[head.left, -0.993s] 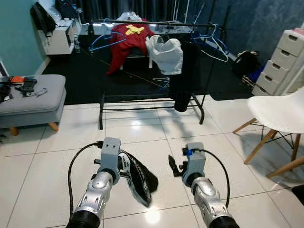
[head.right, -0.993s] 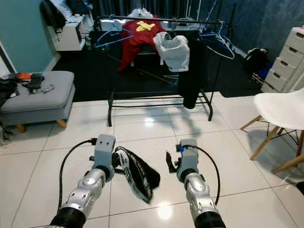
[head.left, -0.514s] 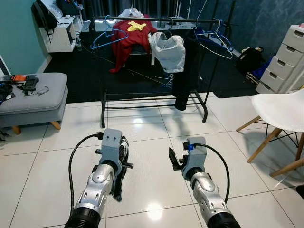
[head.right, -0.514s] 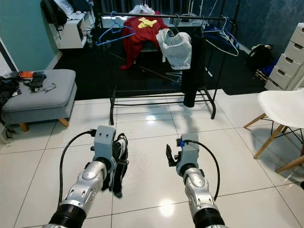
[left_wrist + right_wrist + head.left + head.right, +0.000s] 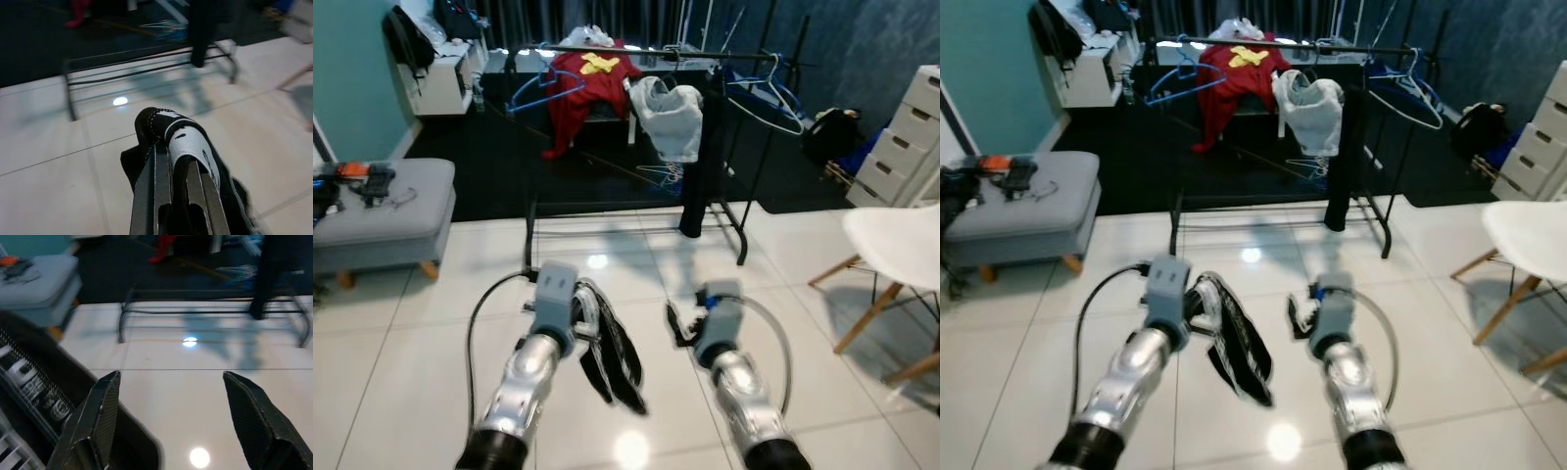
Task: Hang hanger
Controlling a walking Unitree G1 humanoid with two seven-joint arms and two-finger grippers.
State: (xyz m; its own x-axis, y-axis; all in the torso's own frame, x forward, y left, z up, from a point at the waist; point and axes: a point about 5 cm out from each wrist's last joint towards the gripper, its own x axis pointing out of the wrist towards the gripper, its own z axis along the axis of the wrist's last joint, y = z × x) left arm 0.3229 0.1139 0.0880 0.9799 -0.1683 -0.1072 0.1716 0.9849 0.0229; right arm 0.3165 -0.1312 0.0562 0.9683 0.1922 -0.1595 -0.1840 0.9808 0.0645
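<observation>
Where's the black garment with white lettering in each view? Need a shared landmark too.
Left eye view: black garment hangs from the left hand, low centre.
Right eye view: garment low centre, left of the right hand.
Left wrist view: draped over the fingers, near the bottom edge.
Right wrist view: dark band beside one finger.
Shared landmark: clothes rack, its base rails on the tiles ahead.

Open tile floor [image 5: 636, 264] is lying ahead, while a couple of garments are hanging from the rack's rail [image 5: 636, 49].
</observation>
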